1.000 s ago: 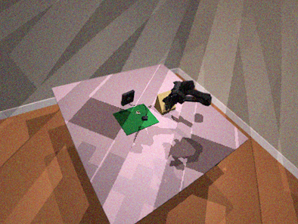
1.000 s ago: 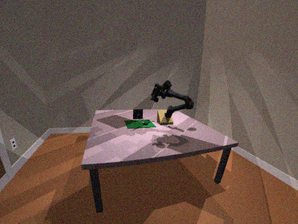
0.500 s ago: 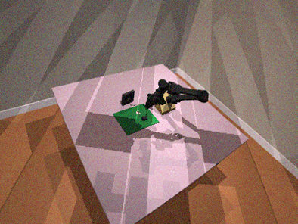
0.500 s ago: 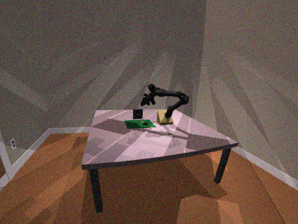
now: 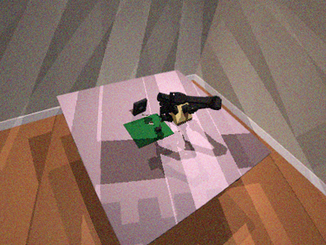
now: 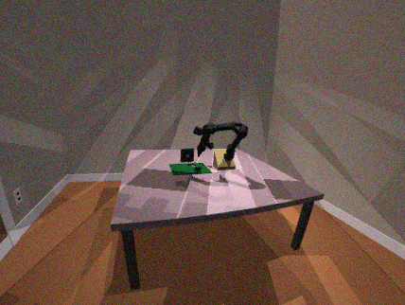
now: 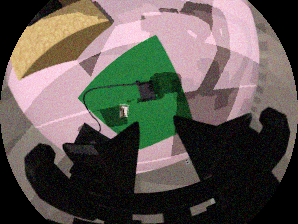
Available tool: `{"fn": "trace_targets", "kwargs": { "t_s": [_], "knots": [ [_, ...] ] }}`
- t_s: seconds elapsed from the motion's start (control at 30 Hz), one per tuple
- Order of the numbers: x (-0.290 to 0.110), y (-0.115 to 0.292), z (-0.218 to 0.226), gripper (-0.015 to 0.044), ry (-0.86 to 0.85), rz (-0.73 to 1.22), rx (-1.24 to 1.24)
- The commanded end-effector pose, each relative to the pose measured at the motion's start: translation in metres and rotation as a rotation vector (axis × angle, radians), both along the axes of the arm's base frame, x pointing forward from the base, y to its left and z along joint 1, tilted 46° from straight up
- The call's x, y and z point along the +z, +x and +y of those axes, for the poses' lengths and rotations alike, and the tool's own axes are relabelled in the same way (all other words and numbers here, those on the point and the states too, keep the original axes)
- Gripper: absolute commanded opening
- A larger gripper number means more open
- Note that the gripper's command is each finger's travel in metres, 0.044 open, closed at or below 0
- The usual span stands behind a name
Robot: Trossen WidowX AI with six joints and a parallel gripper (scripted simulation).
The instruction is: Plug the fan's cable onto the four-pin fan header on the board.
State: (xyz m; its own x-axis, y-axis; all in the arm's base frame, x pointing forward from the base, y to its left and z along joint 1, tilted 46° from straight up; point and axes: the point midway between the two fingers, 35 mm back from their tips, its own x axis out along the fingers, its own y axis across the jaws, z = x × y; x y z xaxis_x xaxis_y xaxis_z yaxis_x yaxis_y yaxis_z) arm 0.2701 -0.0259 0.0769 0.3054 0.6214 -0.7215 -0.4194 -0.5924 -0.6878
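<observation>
Black links of the arm [image 6: 235, 128] are seen arched up from a tan block [image 6: 223, 159] at the far right of the desk [image 6: 213, 208], with the forearm reaching left and the wrist bent downward. The hand [image 6: 201, 151] is held above the far right edge of the green board [image 6: 182, 169], clear of it, pointing down. In the wrist view its two dark fingers are seen about half spread, with the board and pink desk surface visible in the gap; nothing is gripped between them.

The board is a flat green rectangle lying on the pink desk, left of the tan block. A small pale part, seemingly the header [image 7: 124, 110], is seen near the board's middle in the wrist view. A dark blocky piece [image 7: 156, 87] lies on the board to the right of the header and apart from it; whether it is the plug cannot be told. A thin black cable [image 7: 93, 120] is seen running off the board's left edge toward a dark shape low in that view, partly hidden by the fingers.

The fan [image 5: 139, 107] is a small black square standing upright on the desk, just beyond the board's far left corner and apart from the hand. In the top view the arm's shadow is cast across the desk nearer than the board.
</observation>
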Motion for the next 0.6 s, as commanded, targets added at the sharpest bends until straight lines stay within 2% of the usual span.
{"fn": "trace_targets", "kwargs": {
  "t_s": [0.0,0.17,0.37,0.57],
  "knots": [
    [-0.002,-0.005,0.001,0.021,-0.014,0.009,0.056],
    [-0.012,-0.004,0.01,0.021,-0.017,0.008,0.059],
    [-0.047,-0.003,0.048,0.021,-0.02,-0.004,0.071],
    [-0.05,-0.002,0.052,0.021,-0.02,-0.004,0.072]
  ]
}}
